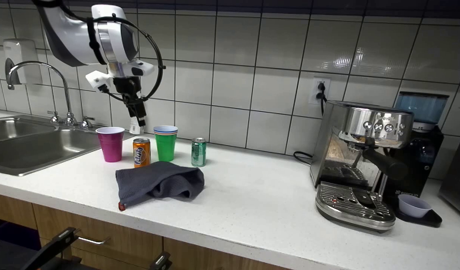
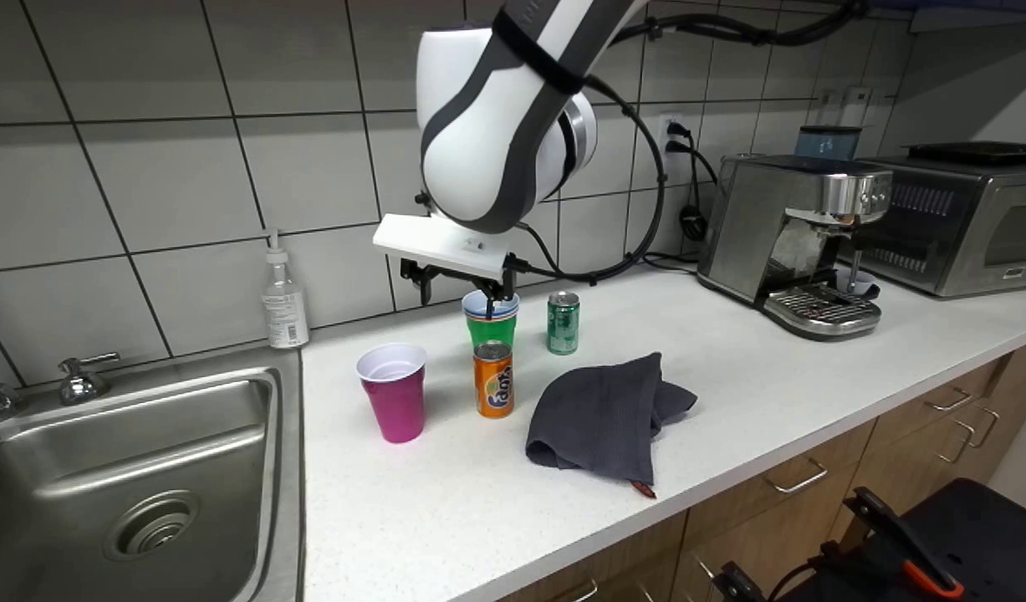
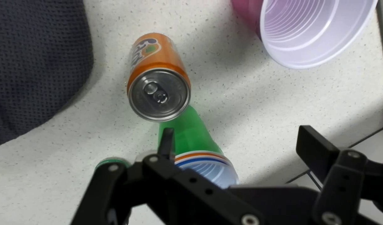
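Observation:
My gripper (image 3: pixel 236 130) hangs over the counter, jaws wide apart, with nothing between them. Nearest is a green cup stack (image 3: pixel 191 131) with orange and blue rims inside; one finger (image 3: pixel 167 140) overlaps it in the wrist view, and contact cannot be told. An upright orange Fanta can (image 3: pixel 158 93) stands in front of the stack. The magenta cup (image 3: pixel 303 37), white inside, stands upright toward the sink. A green can (image 1: pixel 198 152) is on the stack's far side, mostly hidden by the gripper in the wrist view. A crumpled dark grey cloth (image 2: pixel 600 418) lies nearby, a red tip (image 2: pixel 643 489) poking out.
The steel sink (image 2: pixel 287 468) borders the cups' side, with a soap bottle (image 2: pixel 285 301) at its back corner. A tiled wall (image 1: pixel 233 86) rises behind. Farther along stand an espresso machine (image 1: pixel 372 120), a grinder (image 1: pixel 421 168) and a toaster oven (image 2: pixel 964 226).

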Robot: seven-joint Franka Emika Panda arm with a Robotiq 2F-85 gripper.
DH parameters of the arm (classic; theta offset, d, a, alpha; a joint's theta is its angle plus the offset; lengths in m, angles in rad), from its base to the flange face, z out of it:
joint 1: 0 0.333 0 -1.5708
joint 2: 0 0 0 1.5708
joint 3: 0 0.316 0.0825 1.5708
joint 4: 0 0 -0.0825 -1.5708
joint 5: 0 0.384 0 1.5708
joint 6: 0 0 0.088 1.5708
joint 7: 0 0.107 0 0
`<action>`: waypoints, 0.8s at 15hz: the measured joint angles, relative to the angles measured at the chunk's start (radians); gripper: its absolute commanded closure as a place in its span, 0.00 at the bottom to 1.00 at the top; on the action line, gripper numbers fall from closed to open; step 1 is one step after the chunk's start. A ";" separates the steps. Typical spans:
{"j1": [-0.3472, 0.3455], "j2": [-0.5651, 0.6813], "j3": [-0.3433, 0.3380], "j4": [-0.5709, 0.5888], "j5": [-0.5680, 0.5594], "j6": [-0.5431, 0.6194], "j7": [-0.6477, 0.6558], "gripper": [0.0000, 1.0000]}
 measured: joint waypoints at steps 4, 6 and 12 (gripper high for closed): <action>0.004 0.000 0.002 -0.003 0.001 0.018 -0.014 0.00; 0.005 0.001 0.009 -0.009 0.003 0.039 -0.042 0.00; 0.003 0.011 0.067 -0.031 0.101 0.081 -0.241 0.00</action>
